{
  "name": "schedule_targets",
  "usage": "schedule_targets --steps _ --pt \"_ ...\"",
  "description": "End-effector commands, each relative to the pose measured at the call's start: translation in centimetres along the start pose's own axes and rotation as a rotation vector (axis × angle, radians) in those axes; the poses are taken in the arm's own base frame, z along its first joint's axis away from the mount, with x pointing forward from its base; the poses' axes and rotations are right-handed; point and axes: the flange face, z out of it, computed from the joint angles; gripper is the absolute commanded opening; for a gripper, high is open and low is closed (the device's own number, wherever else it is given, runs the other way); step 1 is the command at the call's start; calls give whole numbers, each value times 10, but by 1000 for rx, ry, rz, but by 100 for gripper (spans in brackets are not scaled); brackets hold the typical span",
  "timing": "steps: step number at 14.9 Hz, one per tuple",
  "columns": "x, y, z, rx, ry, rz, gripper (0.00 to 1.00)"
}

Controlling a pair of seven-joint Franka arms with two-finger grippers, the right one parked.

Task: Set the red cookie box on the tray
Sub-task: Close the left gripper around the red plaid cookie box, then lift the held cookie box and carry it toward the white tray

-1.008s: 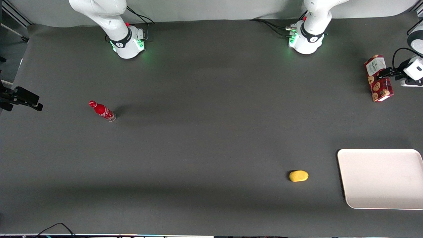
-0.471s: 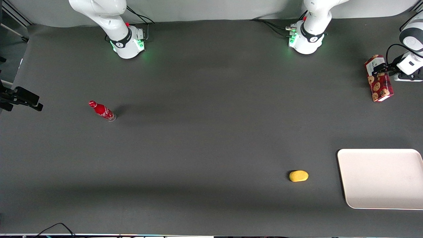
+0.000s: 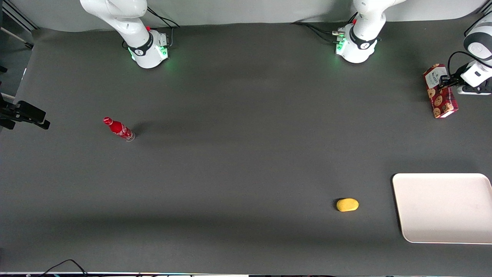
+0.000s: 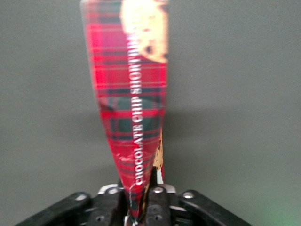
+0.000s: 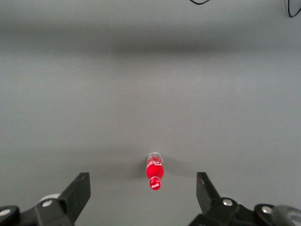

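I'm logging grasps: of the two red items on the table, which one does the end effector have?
The red cookie box, the tartan carton at the working arm's end, pinched edge-on by the end effector. The small red bottle stands untouched toward the parked arm's end.

We see a small red bottle [image 3: 118, 129] standing on the dark grey table [image 3: 238, 154] toward the parked arm's end — white lettering on its side, cap on — and, well apart toward the working arm's end, a yellow oval lump [image 3: 347, 204] lying nearer the front camera.
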Motion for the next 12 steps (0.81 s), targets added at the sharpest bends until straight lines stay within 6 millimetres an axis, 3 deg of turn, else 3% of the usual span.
schedule_targets --steps 1,3,5,10,12 --pt "-1 7 -1 0 2 22 0" --pt "6 6 -13 7 13 33 0" --pt "23 6 -41 -9 8 44 0" --pt "98 43 -163 -15 -7 54 0" --pt "134 66 -204 24 18 62 0"
